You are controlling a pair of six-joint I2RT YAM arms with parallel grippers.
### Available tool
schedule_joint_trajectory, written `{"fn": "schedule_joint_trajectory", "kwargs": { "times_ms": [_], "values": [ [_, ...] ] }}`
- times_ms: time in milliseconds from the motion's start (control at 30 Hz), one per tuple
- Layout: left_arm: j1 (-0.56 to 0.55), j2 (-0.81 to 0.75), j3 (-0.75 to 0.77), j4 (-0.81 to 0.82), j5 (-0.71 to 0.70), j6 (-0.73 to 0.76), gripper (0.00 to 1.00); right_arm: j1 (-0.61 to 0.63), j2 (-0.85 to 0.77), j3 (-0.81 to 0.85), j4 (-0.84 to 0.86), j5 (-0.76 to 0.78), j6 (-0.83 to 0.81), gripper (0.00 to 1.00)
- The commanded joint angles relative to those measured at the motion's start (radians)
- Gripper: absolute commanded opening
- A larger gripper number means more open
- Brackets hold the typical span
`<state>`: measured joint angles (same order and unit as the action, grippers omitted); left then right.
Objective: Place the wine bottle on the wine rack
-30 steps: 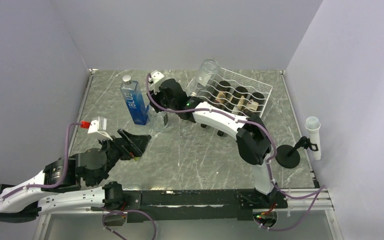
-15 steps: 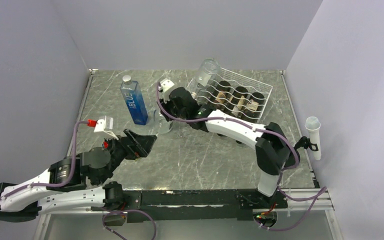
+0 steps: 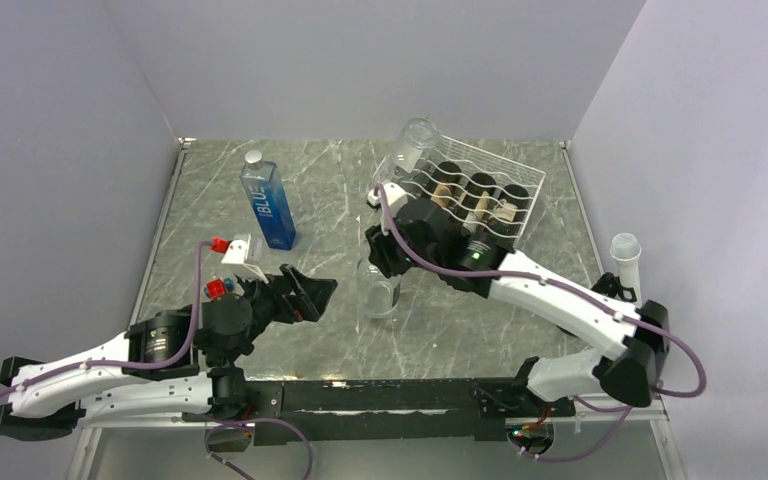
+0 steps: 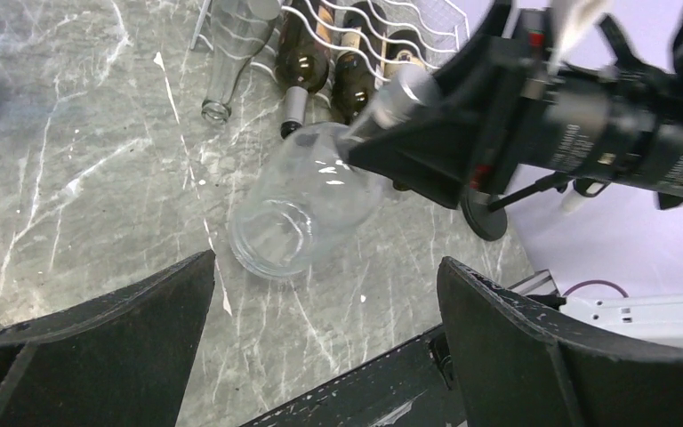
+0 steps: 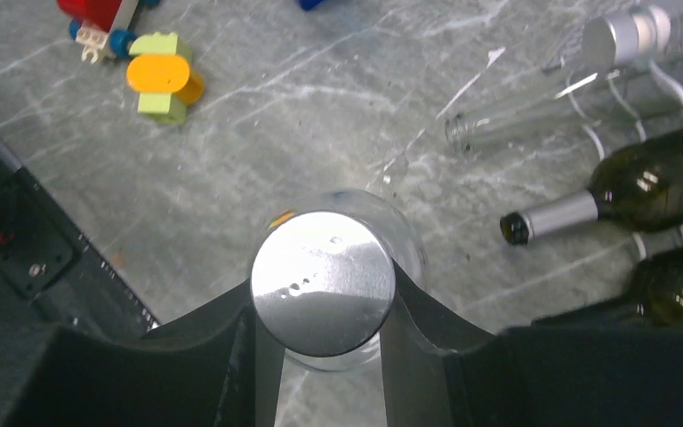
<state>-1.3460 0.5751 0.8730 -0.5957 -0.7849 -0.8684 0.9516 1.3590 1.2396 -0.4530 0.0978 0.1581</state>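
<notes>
Right claw [image 3: 383,266] clamped on the silver cap end of the clear wine bottle [image 3: 380,297] at mid-frame, lower left of the wine rack [image 3: 522,176]; left claw [image 3: 316,297] open.

Clear glass bottle [image 4: 298,209]; white wire rack [image 3: 495,160].

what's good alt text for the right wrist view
The right gripper shut on the silver cap of a clear bottle, seen from above a grey table. Dark bottles lie in a wire rack at right; toy blocks upper left.
</notes>
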Motion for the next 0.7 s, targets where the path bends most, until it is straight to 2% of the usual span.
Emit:
{"fn": "schedule_joint_trajectory", "kwargs": {
  "times_ms": [0, 133, 367, 533, 567, 600, 667],
  "values": [
    [-0.004, -0.012, -0.040, 0.081, 0.034, 0.032, 0.99, 0.011, -0.155, -0.034, 0.054, 0.003, 0.059, 0.00],
    [-0.004, -0.008, -0.045, 0.073, 0.037, 0.036, 0.99, 0.023, -0.216, -0.104, 0.043, -0.013, 0.066, 0.00],
    [-0.004, 0.011, -0.050, 0.075, 0.047, 0.027, 0.99, 0.047, -0.227, -0.166, -0.011, -0.015, 0.058, 0.00],
    [-0.004, 0.026, -0.043, 0.052, 0.046, 0.014, 0.99, 0.050, -0.196, -0.130, -0.134, -0.036, 0.067, 0.02],
    [-0.004, 0.025, -0.039, 0.037, 0.040, 0.009, 0.99, 0.050, -0.194, -0.126, -0.155, -0.036, 0.066, 0.10],
    [-0.004, 0.024, -0.036, 0.030, 0.036, 0.007, 0.99, 0.050, -0.193, -0.125, -0.170, -0.039, 0.065, 0.26],
    [-0.004, 0.018, -0.034, 0.028, 0.030, 0.007, 0.99, 0.050, -0.193, -0.119, -0.201, -0.040, 0.058, 0.49]
  ]
}}
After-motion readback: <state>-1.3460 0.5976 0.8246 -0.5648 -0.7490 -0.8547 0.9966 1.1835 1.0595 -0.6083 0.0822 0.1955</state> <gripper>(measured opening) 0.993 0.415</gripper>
